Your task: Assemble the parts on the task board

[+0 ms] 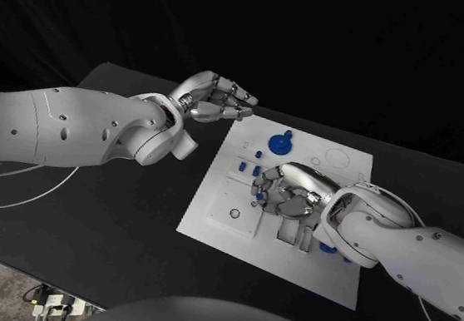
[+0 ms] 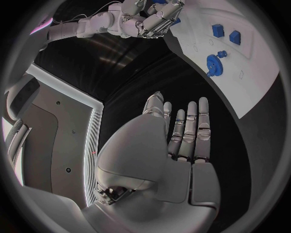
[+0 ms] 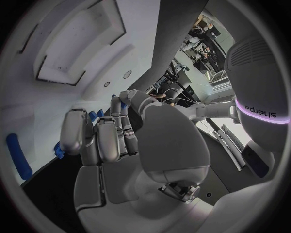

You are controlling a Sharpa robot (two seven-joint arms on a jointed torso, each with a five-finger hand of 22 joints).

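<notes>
A flat white rectangular task board [image 1: 322, 269] lies in the middle of a black table [image 1: 88, 220], seen from above. The robot's left hand [image 1: 213, 96], silver and many-fingered at the end of a white arm, hovers above the table just beside the board's far left corner; its fingers are apart and only lightly bent, and it holds nothing. In the left wrist view the same hand [image 2: 182, 141] shows its fingers stretched out nearly straight, side by side, with black table beneath them. The robot's right hand [image 1: 287, 191] is over the middle of the board, its fingers curled well above the surface. A small blue part [image 1: 258, 196] shows at its fingertips, and in the right wrist view small blue pieces [image 3: 96, 115] sit right beside the fingers [image 3: 103, 141], but I cannot tell whether the hand grips any of them or merely touches. On the far part of the board, well apart from the right hand, stands a round blue gear-shaped part [image 1: 281, 143]; the left wrist view also shows this gear [image 2: 214, 64] and two small blue blocks [image 2: 225, 33] beyond it. A long blue bar [image 3: 19, 156] lies near the board's edge in the right wrist view.
</notes>
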